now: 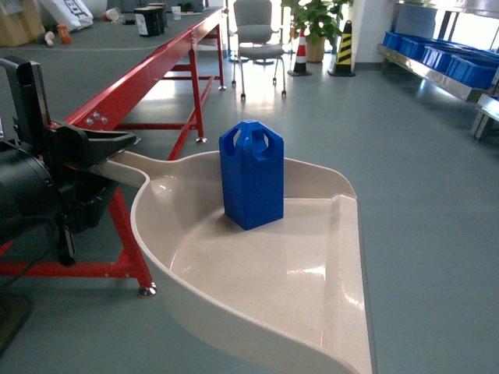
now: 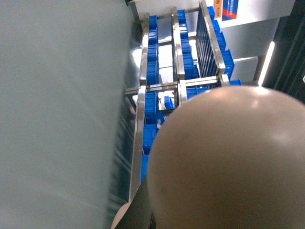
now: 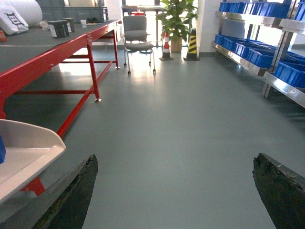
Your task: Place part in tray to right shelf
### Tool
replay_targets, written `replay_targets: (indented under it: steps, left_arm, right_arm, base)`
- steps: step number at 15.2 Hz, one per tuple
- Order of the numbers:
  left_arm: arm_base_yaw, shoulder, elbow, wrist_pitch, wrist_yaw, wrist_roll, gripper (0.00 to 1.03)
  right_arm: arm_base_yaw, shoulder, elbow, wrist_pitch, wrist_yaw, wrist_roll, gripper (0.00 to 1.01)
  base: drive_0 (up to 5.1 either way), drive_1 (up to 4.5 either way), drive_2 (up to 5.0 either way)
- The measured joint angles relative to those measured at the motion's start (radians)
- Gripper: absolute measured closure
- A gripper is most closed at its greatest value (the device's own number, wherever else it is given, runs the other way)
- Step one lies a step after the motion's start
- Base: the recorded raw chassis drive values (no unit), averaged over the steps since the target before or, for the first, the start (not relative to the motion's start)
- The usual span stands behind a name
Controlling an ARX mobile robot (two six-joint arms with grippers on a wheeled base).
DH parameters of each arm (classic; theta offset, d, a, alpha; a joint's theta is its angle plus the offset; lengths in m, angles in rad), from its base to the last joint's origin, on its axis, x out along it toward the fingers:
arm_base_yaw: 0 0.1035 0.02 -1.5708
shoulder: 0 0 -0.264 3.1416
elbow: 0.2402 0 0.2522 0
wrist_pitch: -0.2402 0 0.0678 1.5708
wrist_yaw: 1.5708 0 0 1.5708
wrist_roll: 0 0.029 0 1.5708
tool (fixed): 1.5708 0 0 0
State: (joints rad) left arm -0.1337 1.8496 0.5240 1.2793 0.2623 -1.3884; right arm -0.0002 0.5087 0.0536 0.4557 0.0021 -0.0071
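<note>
Part (image 1: 252, 173): glossy blue jug-shaped block, upright at frame centre in smooth cream tray (image 1: 265, 300) | my left tool (image 1: 93, 148): pinching tray handle | my right tool (image 3: 174, 191): spread | right shelf (image 1: 437, 74): steel, upper right

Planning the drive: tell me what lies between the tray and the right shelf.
Only bare grey floor between the tray and the right shelf, as the head view shows.

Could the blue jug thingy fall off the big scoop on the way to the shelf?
Maybe. The part stands upright and loose in the tray, so a bump or tilt could tip it toward the open front lip. Only the left claw holds the tray, by its handle, so it could sag. The right shelf is across the floor, leaving room for wobbles.
</note>
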Motion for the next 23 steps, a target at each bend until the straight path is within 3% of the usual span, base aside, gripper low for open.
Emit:
replay_targets:
  steps: [23]
  left_arm:
    - [0.012, 0.000, -0.002, -0.007, -0.010, 0.000, 0.88]
  right_arm:
    - [0.000, 0.000, 0.000, -0.002, -0.001, 0.000, 0.03]
  base:
    - [0.1, 4.28, -4.1]
